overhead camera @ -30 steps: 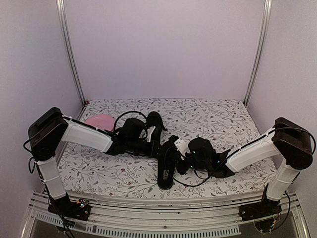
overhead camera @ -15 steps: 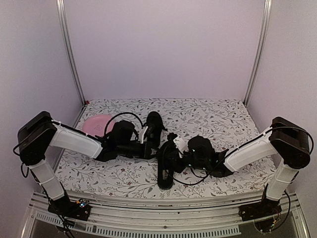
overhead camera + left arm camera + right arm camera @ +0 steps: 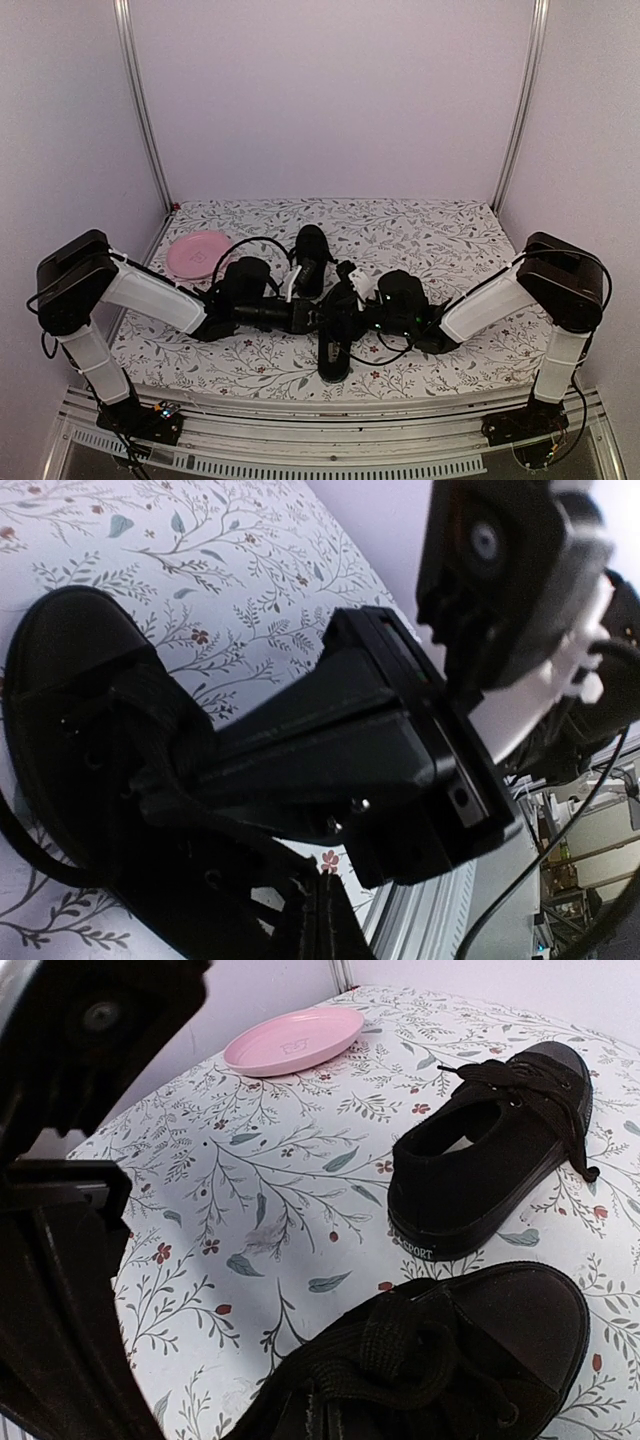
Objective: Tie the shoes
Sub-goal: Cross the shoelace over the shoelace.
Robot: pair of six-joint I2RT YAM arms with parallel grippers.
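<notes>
Halfway-ish: black flat shoe nearest round pink plate looks tied; my left gripper, right gripper clenched at the other shoe.

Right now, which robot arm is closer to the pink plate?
Left. The left arm lies close by the pink plate, on its near side; the right arm is over on the other side of the shoes.

In the right wrist view the near shoe is cut off by the bottom edge.
</notes>
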